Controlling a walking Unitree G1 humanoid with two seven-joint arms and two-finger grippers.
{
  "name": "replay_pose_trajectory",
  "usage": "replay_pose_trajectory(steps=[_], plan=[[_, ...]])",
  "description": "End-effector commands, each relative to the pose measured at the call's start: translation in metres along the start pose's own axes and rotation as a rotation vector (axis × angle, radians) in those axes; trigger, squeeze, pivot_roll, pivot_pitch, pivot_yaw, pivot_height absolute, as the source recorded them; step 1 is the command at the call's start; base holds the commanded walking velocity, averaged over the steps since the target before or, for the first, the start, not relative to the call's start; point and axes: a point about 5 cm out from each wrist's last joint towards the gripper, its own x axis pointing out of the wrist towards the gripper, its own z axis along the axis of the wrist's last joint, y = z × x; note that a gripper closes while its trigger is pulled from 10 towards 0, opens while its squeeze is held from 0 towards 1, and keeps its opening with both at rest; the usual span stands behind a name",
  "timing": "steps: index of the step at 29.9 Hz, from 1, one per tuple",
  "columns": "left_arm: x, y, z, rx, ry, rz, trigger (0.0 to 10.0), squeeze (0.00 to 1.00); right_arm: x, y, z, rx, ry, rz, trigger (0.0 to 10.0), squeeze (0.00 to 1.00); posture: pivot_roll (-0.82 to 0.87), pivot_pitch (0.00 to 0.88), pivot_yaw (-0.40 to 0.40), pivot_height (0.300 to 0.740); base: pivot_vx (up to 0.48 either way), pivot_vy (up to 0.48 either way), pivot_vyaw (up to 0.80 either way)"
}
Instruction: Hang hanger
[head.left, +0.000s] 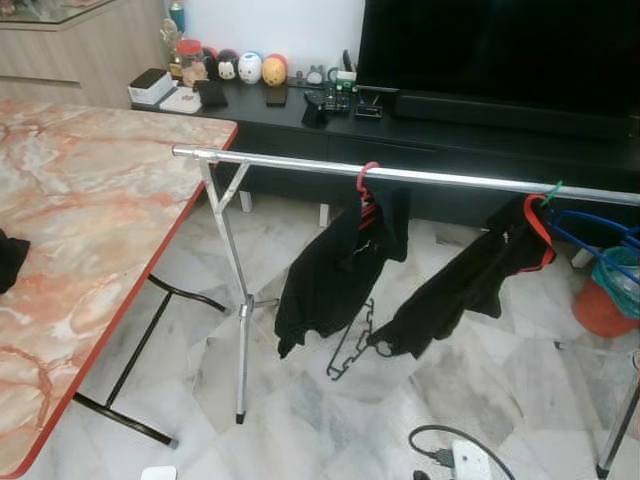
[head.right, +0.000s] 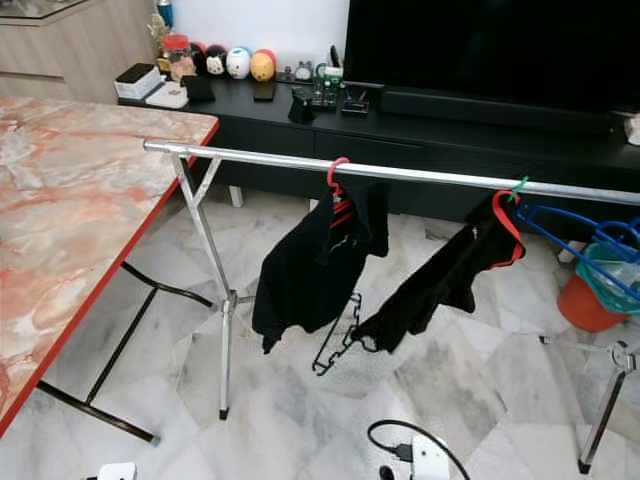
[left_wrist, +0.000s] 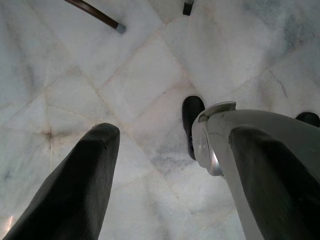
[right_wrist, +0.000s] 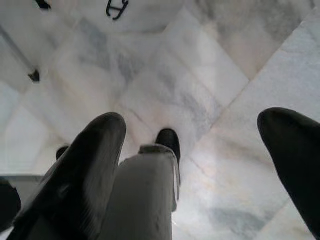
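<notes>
A black hanger (head.left: 352, 345) lies on the white marble floor (head.left: 470, 390), low in the middle of the left eye view, under the silver rail (head.left: 420, 177) of the clothes rack. It sits between two black clothes that hang from the rail. The left cloth (head.left: 335, 270) hangs on a red hanger (head.left: 366, 190). The right cloth (head.left: 470, 280) hangs on another red hanger (head.left: 538, 218) with a green hook. Blue hangers (head.left: 600, 235) hang at the right end of the rail, above an orange bucket (head.left: 605, 305). Both grippers hang down by the robot's legs, well apart from the black hanger. In the left wrist view the left gripper (left_wrist: 175, 165) has its two black fingers spread wide and holds nothing; the floor and the robot's silver leg and black foot (left_wrist: 192, 115) show between them. In the right wrist view the right gripper (right_wrist: 200, 150) is wide open too and holds nothing, and a bit of the black hanger (right_wrist: 116, 8) shows far off at the top of that picture. A pink marble table (head.left: 80, 230) with a red edge fills the left side. A black TV bench (head.left: 300, 120) at the top holds round toy heads (head.left: 250, 67) and small boxes. A white power strip (head.left: 470, 462) lies at the bottom. No writing can be read anywhere.
</notes>
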Motion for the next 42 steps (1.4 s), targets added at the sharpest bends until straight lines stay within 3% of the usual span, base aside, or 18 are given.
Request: replay_pose_trajectory(steps=[1, 6, 23, 35, 42], plan=[[-0.001, 0.0, -0.004, 0.01, 0.024, -0.006, 10.0, 0.0, 0.002, -0.001, 0.009, 0.024, -0.026, -0.01, 10.0, 0.0, -0.01, 0.005, -0.01, 0.74, 0.0, 0.0, 0.0], [0.0, 0.0, -0.004, 0.003, 0.023, -0.003, 10.0, 0.0, 0.004, -0.002, 0.02, 0.046, -0.056, -0.02, 10.0, 0.0, -0.01, 0.001, -0.01, 0.74, 0.0, 0.167, 0.0], [-0.001, 0.001, -0.004, 0.004, 0.025, -0.003, 10.0, 0.0, 0.002, -0.007, 0.013, 0.068, -0.036, -0.028, 10.0, 0.0, -0.01, 0.011, -0.008, 0.74, 0.0, 0.293, 0.0], [-0.001, 0.001, -0.004, 0.012, 0.026, -0.011, 10.0, 0.0, 0.002, -0.006, 0.017, 0.078, -0.058, -0.018, 10.0, 0.0, -0.01, 0.014, -0.006, 0.74, 0.0, 0.0, 0.0], [0.0, 0.001, -0.004, 0.018, 0.027, -0.011, 10.0, 0.0, 0.004, -0.002, 0.033, 0.042, -0.126, 0.011, 10.0, 0.0, -0.01, 0.017, -0.007, 0.74, 0.0, 0.0, 0.11]])
